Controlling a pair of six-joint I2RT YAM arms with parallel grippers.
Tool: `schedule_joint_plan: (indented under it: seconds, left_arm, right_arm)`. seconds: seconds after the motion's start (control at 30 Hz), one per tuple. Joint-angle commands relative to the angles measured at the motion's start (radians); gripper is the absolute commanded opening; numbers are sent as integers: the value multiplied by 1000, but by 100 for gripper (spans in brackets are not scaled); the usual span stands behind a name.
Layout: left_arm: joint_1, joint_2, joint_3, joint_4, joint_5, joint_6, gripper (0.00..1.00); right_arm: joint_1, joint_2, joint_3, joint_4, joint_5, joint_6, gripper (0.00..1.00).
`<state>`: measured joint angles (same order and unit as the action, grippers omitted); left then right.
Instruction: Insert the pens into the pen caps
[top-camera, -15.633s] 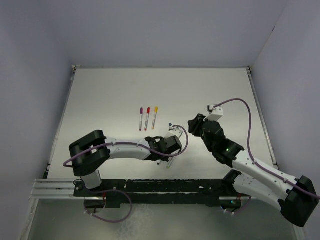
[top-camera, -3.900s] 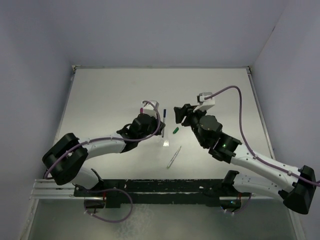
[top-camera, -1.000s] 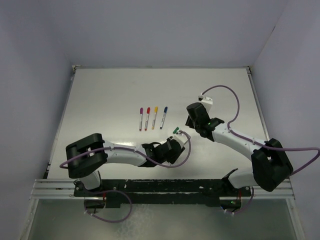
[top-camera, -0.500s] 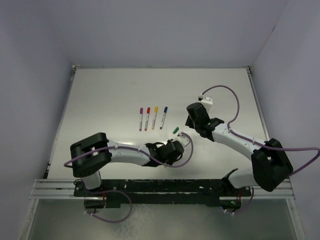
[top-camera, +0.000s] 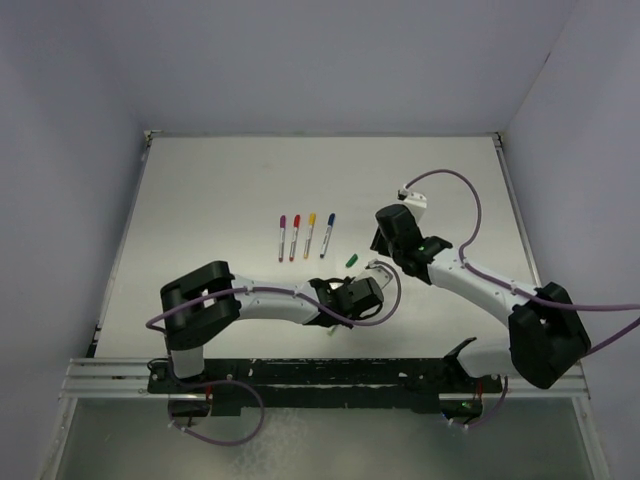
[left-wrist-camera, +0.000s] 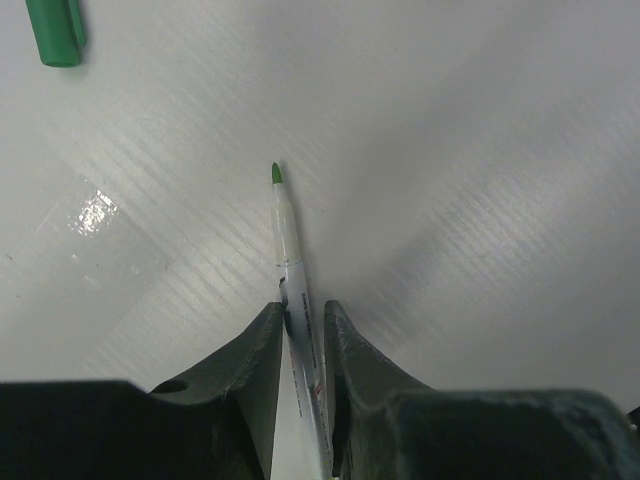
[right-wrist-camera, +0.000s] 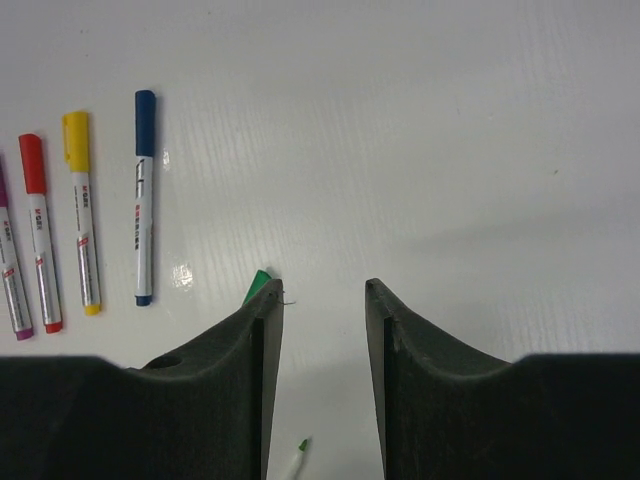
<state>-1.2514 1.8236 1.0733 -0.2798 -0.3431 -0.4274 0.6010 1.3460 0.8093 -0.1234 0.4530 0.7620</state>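
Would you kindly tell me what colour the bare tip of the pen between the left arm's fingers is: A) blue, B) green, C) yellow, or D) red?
B, since the left wrist view shows the left fingers closing on a pen whose bare tip is green.

white glossy table (top-camera: 230, 180) between plain lavender walls (top-camera: 70, 150)
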Motion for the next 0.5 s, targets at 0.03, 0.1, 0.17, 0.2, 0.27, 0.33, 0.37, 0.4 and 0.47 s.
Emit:
schedule_joint_plan:
  seconds: [0.03,0.1,0.17,0.2,0.27,0.33,0.37,0.4,0.47]
  left_arm:
    - [-2,94,8,-148,37,-49,23]
    - [-1,108,7,-153,38,-63,18]
    - [-2,115,0,-151,47,-74,13]
    - [-1,115,-4,-153,55,-79,12]
    - [-2,115,-11,-160,64,-87,13]
    - [-1,113,-20,-173,65,-93,14]
    - [-2,109,-25,-175,65,-96,13]
    - [-2,104,-31,-177,67,-98,13]
    - [-2,98,-37,-183,68,-99,10]
  right_arm:
    - [-3,-45,-1,-1,6,14,40]
    - [-3,-51,-2,-3,6,15,41]
    - [-2,-58,-4,-9,7,16,40]
    - [-4,-61,-4,-11,9,15,41]
    - [-4,-68,-3,-14,10,13,41]
    - [-4,-76,-3,-16,11,14,41]
    - [-3,-79,-5,-15,11,15,40]
    - [-4,-80,-5,-14,11,16,40]
    - [-3,-82,-7,-8,6,20,40]
